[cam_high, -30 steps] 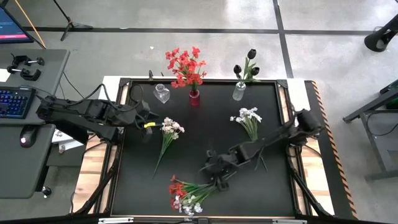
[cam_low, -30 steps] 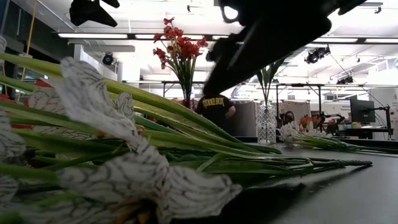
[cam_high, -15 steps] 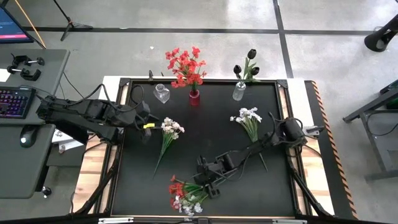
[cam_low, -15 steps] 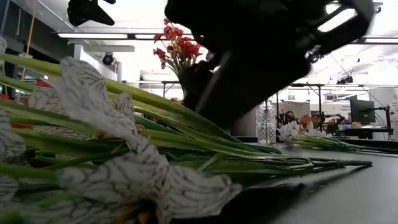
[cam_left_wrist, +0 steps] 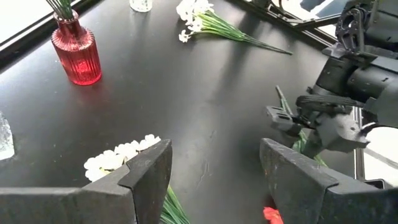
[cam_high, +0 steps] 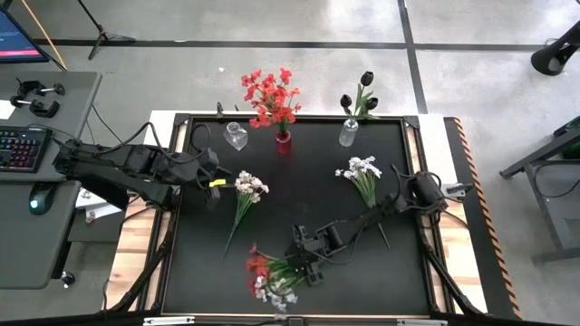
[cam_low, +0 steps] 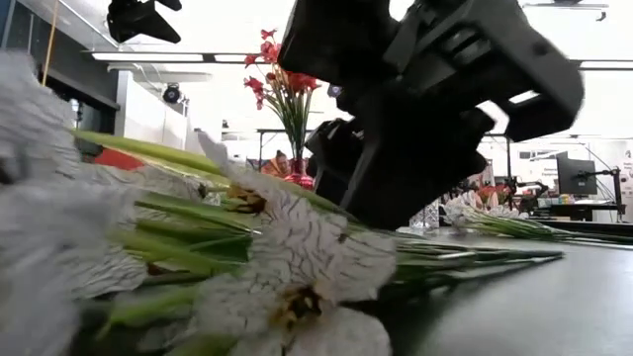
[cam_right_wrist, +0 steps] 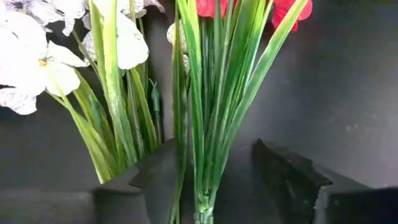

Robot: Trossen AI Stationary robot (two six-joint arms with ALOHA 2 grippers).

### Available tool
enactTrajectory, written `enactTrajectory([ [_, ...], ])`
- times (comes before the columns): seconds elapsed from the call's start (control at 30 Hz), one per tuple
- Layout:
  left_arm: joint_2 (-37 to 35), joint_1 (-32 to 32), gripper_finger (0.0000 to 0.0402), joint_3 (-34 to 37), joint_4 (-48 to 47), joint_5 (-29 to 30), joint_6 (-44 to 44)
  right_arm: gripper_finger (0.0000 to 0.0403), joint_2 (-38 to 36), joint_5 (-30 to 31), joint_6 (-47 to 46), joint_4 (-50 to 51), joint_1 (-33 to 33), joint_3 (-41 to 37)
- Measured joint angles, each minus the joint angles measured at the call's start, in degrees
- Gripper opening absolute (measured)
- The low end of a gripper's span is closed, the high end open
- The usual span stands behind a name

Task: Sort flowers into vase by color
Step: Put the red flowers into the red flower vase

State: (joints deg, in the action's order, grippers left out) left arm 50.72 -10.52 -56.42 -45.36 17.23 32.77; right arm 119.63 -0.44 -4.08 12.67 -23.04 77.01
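Note:
A pile of red and white flower sprays [cam_high: 272,276] lies at the table's near edge, its white blossoms close in the low view [cam_low: 287,257]. My right gripper [cam_high: 304,265] is low over the pile's stem end and open, with the red spray's green stems [cam_right_wrist: 202,124] between its fingers. My left gripper [cam_high: 216,178] is open and empty at the table's left, beside a white spray [cam_high: 245,195] that lies flat. Another white spray [cam_high: 362,175] lies at the right. At the far edge stand an empty clear vase [cam_high: 236,137], a red vase [cam_high: 283,141] with red flowers and a clear vase [cam_high: 348,133] with black flowers. My right gripper stands open around the red spray's stem bundle, near its lower end [cam_right_wrist: 200,186]. One finger [cam_right_wrist: 163,174] lies against the outer stems; the other is apart from them. The fingers come slanting down from the table's right and lie across the stems. The spray lies on the table.
The table's raised frame [cam_high: 181,127] runs round the black top. Bare black top [cam_high: 308,190] lies between the two white sprays. A desk with keyboard and mouse [cam_high: 23,149] stands beyond the left edge.
My right gripper has gone down and toward the table's near left, to the stem end of the pile. The pile has shifted on the table: its blossoms have swung and now stand closer to the low camera.

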Motion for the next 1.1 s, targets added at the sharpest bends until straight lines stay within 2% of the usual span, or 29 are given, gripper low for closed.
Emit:
enactTrajectory([
  [0.23, 0.0, 0.0, 0.0232, 0.0, 0.0, 0.3, 0.0, 0.0153, 0.0, 0.4, 0.0, 3.3, 2.4, 0.0],
  [0.33, 0.0, 0.0, 0.0232, 0.0, 0.0, 1.3, 0.0, 0.0106, -0.1, 0.7, -1.0, 4.0, 4.0, 0.0],
  [0.43, 0.0, 0.0, 0.0232, 0.0, 0.1, 1.5, 0.1, 0.0036, -0.4, 0.3, -2.3, 4.5, 6.0, 0.0],
  [0.5, 0.0, 0.0, 0.0232, 0.0, 0.1, 1.5, 0.1, 0.0013, -1.3, 0.6, -2.5, 6.1, 7.2, 0.0],
  [0.67, 0.0, 0.0, 0.0232, 0.0, 0.2, 2.2, 1.3, 0.0007, -7.2, 3.2, 0.3, 9.6, 10.0, -0.1],
  [0.9, 0.0, 0.0, 0.0232, 0.0, 0.2, 3.0, 2.6, 0.0023, -15.7, 0.2, 6.2, 16.7, 11.8, -0.1],
  [1.1, 0.0, 0.0, 0.0232, 0.0, 0.2, 3.2, 3.6, 0.0006, -22.6, -1.5, 7.1, 18.5, 11.8, -0.1],
])
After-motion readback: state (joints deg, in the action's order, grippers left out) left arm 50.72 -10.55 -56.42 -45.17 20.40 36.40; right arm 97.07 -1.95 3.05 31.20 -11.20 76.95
